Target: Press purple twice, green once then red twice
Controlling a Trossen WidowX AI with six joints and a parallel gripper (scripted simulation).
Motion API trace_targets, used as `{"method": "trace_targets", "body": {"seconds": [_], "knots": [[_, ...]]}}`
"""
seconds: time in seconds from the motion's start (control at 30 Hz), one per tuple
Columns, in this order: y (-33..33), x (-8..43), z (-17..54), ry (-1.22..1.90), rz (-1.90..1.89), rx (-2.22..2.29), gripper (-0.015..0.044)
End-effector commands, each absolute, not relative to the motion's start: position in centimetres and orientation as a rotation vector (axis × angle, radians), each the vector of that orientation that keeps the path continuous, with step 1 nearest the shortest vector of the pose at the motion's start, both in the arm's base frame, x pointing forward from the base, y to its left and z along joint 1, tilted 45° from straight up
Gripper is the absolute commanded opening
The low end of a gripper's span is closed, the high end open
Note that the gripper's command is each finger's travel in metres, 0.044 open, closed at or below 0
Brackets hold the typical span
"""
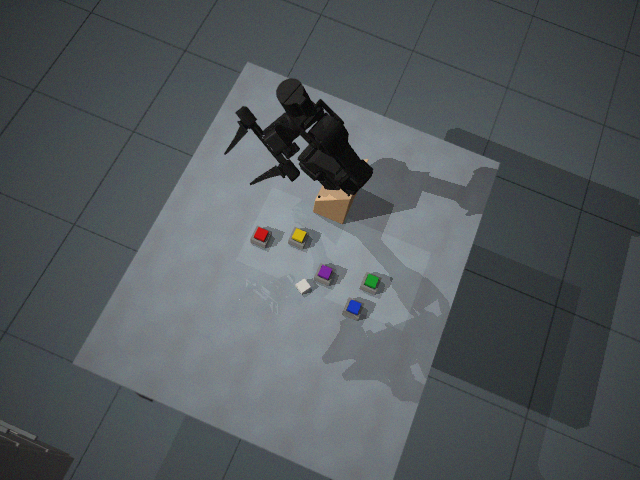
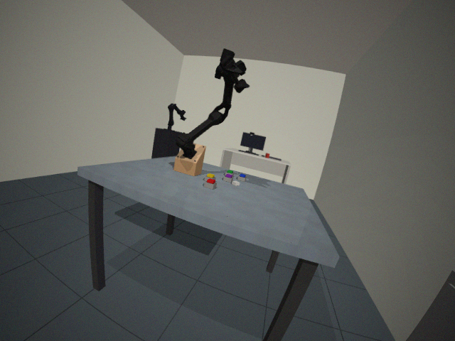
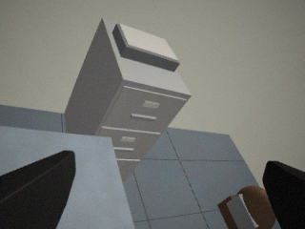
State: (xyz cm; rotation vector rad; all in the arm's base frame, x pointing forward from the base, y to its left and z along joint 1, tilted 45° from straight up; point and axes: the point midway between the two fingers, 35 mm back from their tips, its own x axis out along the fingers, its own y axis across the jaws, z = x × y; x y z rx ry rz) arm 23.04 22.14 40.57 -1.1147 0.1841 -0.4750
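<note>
My gripper (image 1: 237, 168) (image 2: 244, 77) (image 3: 173, 168) is open and empty, raised high above the table, with its fingers wide apart. It touches no button. The purple button (image 1: 325, 272) (image 2: 229, 176) is in the middle of the group. The green button (image 1: 371, 281) (image 2: 229, 171) is right of it in the top view. The red button (image 1: 261, 234) (image 2: 210, 181) is at the group's left end there. All three caps stand up from their grey bases. No button shows in the wrist view.
The yellow button (image 1: 298, 235) (image 2: 210, 175) is beside the red one. The blue button (image 1: 354, 307) (image 2: 242, 175) is near the green one. A small white block (image 1: 302, 286) (image 2: 235, 182) lies close to the purple button. The wrist view shows a cabinet (image 3: 143, 107) beyond the table corner.
</note>
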Motion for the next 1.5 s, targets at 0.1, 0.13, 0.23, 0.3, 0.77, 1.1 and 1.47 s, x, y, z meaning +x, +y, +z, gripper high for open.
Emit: {"method": "trace_targets", "body": {"seconds": [0.1,0.13,0.23,0.3,0.77,1.1,1.47], "knots": [[18.0,20.0,44.2,0.150,-0.554,-0.986,0.0400],[17.0,18.5,45.3,0.122,-0.545,-0.914,0.0400],[14.5,15.7,47.1,0.079,-0.523,-0.763,0.0400],[11.8,13.8,48.2,0.056,-0.499,-0.626,0.0400],[-7.7,16.9,43.7,0.328,-0.281,0.248,0.0400],[-8.5,27.6,30.8,0.828,-0.228,0.493,0.0400],[1.4,32.1,14.0,1.379,-0.331,0.252,0.0400]]}}
